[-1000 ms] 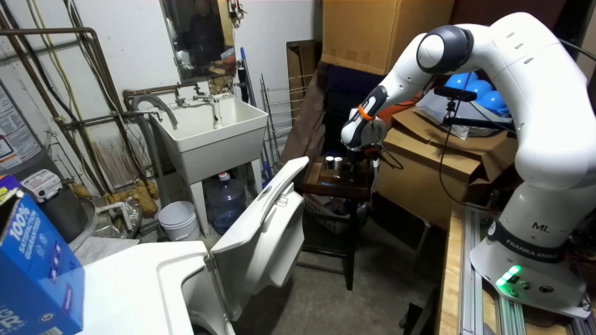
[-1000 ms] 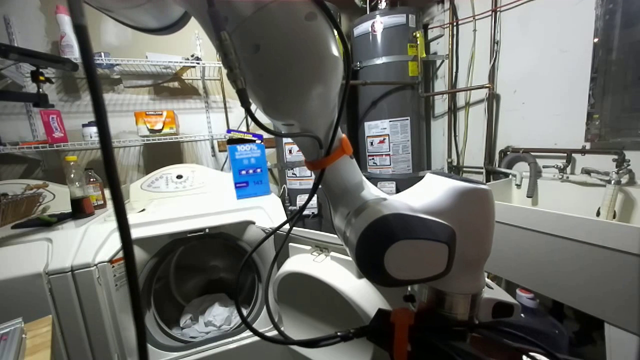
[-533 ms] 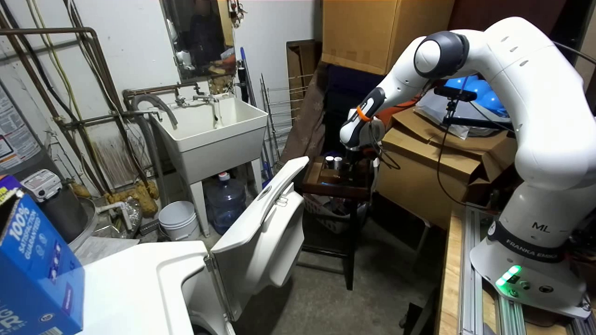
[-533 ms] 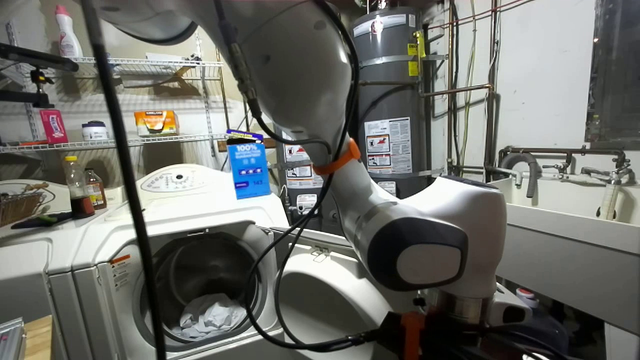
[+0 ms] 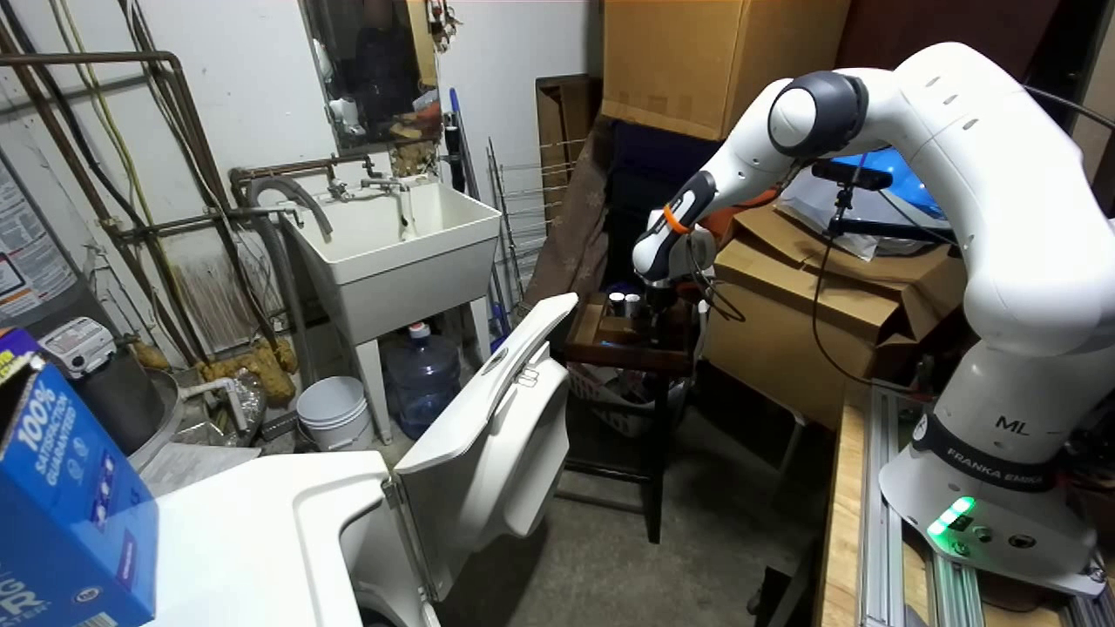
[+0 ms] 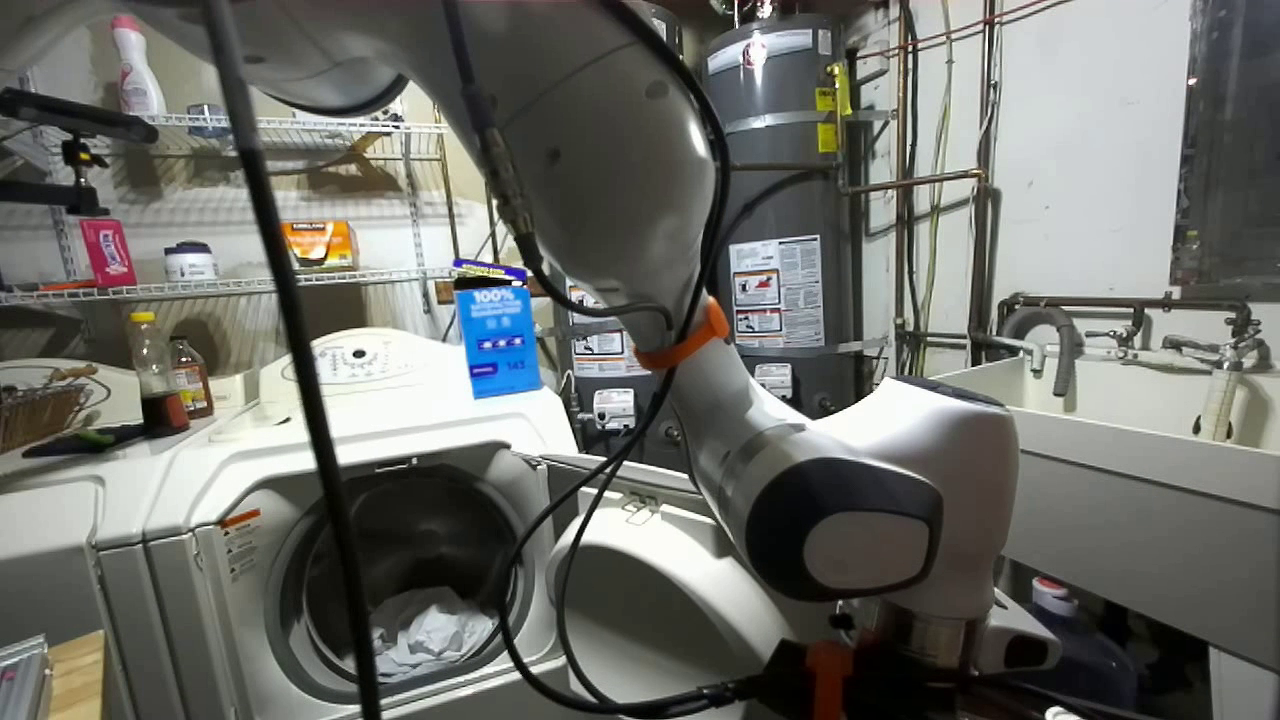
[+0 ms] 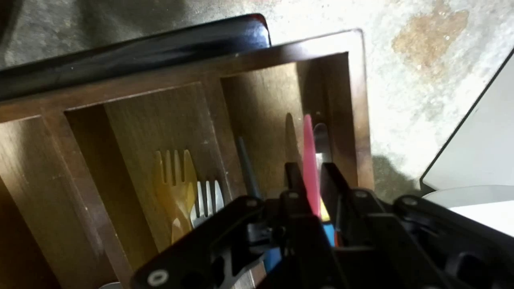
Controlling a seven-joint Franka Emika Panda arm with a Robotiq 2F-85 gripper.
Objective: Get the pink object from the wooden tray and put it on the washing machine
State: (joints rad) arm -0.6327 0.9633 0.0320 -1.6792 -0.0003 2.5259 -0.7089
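- The pink object, slim and blade-like, shows over the end compartment of the wooden tray; I cannot tell whether it touches the bottom.
- The claw has one finger close on each side of the pink object; whether it is grasping it, I cannot tell.
- A metal knife is just beside the pink object, with a dark slim utensil across the same compartment.
- In the next compartment, an amber fork and a metal fork lie side by side.
- The tray rests on the dark table.
- Two white-topped containers stand near the claw in an exterior view.
- The washing machine shows in both exterior views, its door swung wide, a blue box on top.
- White cloth lies inside it.
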